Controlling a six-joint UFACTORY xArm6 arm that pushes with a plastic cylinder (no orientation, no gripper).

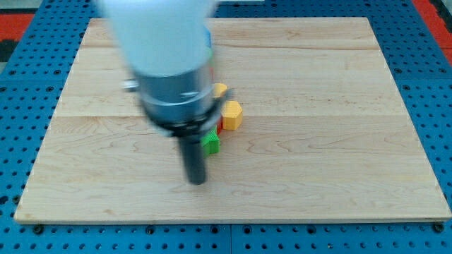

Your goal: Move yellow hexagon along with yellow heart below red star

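My tip [196,181] rests on the board below the view's centre, left of middle. Just up and right of it sits a green block [211,144], partly hidden by the rod. A sliver of a red block [219,128] shows above the green one; its shape cannot be made out. The yellow hexagon [232,115] lies right of the red block, touching or nearly touching it. A yellow block [219,89], likely the heart, peeks out above, mostly hidden by the arm.
The arm's blurred white and grey body [169,63] covers the upper left-centre of the wooden board [339,141]. A blue pegboard [438,85] surrounds the board. Other blocks may be hidden behind the arm.
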